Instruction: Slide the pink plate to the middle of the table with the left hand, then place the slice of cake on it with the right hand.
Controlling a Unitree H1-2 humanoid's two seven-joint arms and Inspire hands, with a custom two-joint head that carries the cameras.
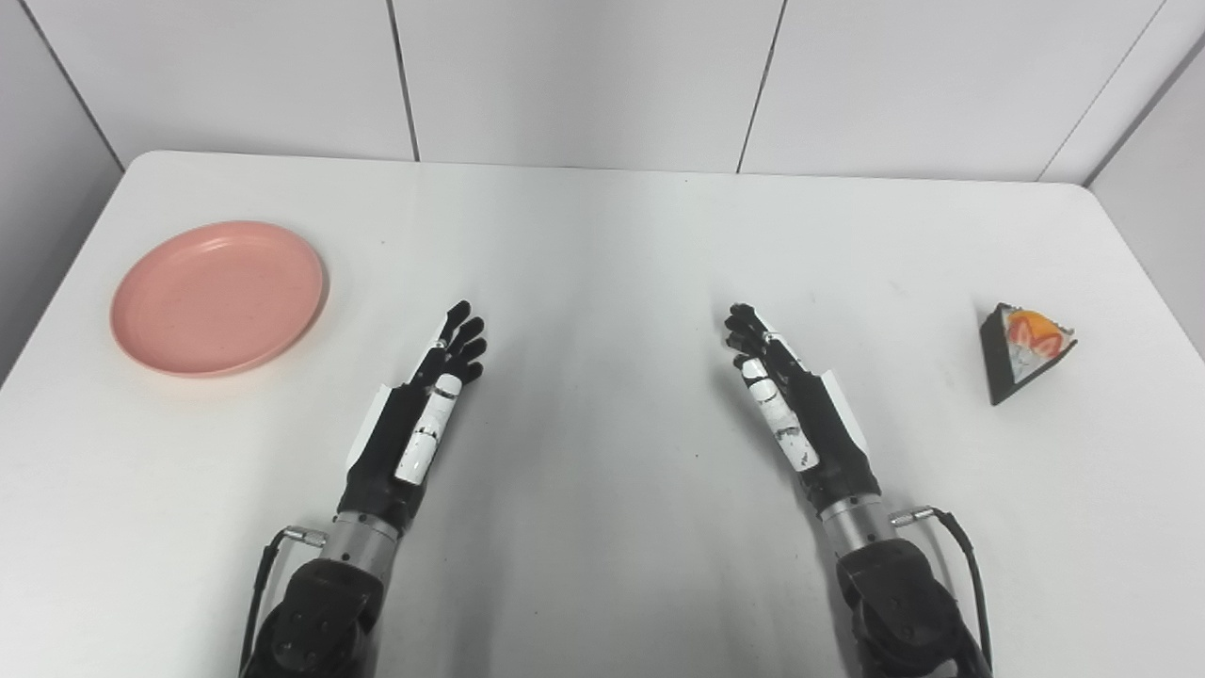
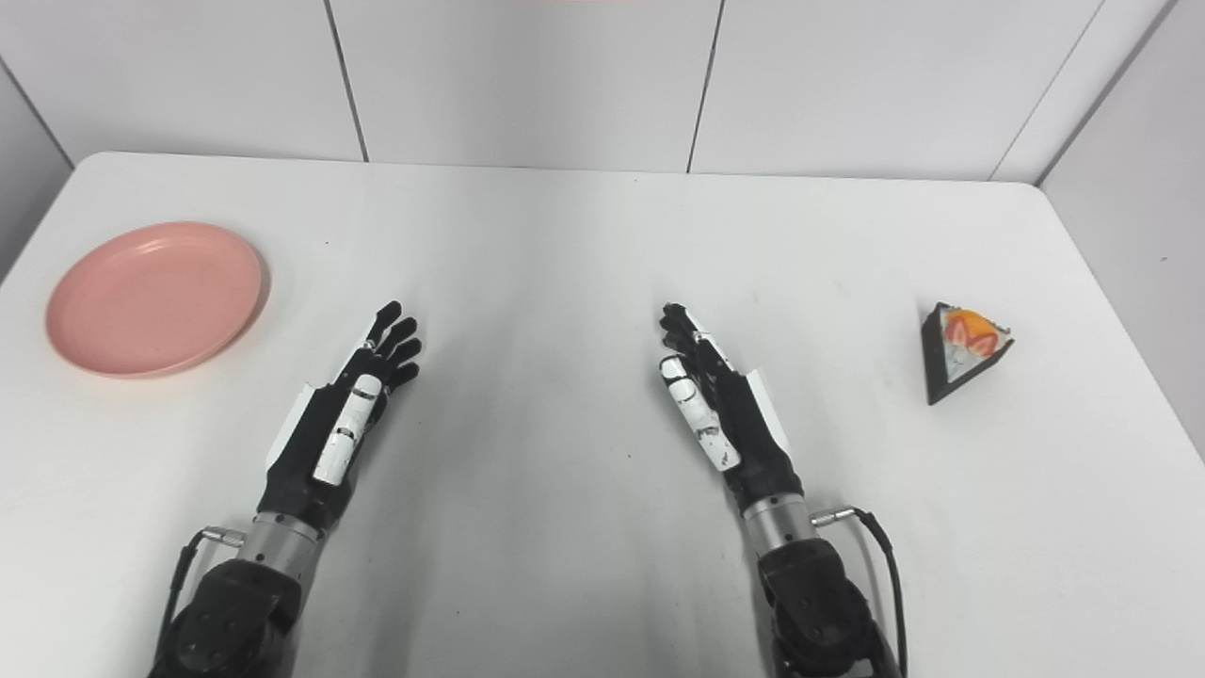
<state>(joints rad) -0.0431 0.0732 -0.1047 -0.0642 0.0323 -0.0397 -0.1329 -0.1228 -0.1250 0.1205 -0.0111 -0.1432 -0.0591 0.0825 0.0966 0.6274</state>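
Both my left hand (image 1: 419,419) and right hand (image 1: 795,410) hover empty with fingers extended near the table's (image 1: 602,245) middle, the pink plate (image 1: 218,297) far to its left and the cake slice (image 1: 1024,350) far right, neither touched yet.

Two head cameras sit side by side, looking steeply down and forward over the table (image 1: 602,235) from close above; both share nearly the whole tabletop, slightly offset sideways.

Black hands with white thumb plates, silver wrist cuffs, apparently thin black cables.
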